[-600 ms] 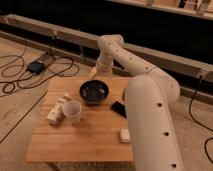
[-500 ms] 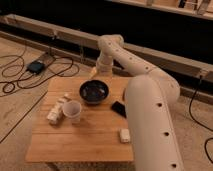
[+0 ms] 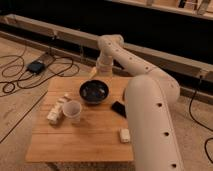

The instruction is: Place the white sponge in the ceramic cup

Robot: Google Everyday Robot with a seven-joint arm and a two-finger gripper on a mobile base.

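The white sponge (image 3: 124, 135) is a small white block lying on the wooden table (image 3: 100, 142) near its front right, close to my arm's large white link. The ceramic cup (image 3: 73, 110) stands upright at the table's left middle, pale and tapering. My gripper (image 3: 94, 73) hangs from the arm at the table's far edge, just behind the dark bowl and well away from both the sponge and the cup. Nothing shows in the gripper.
A wide dark glossy bowl (image 3: 94, 91) sits at the table's back middle. A cream-white lumpy object (image 3: 56, 111) lies left of the cup. A flat black rectangle (image 3: 119, 108) lies right of the bowl. Cables and a black box (image 3: 36, 66) lie on the floor.
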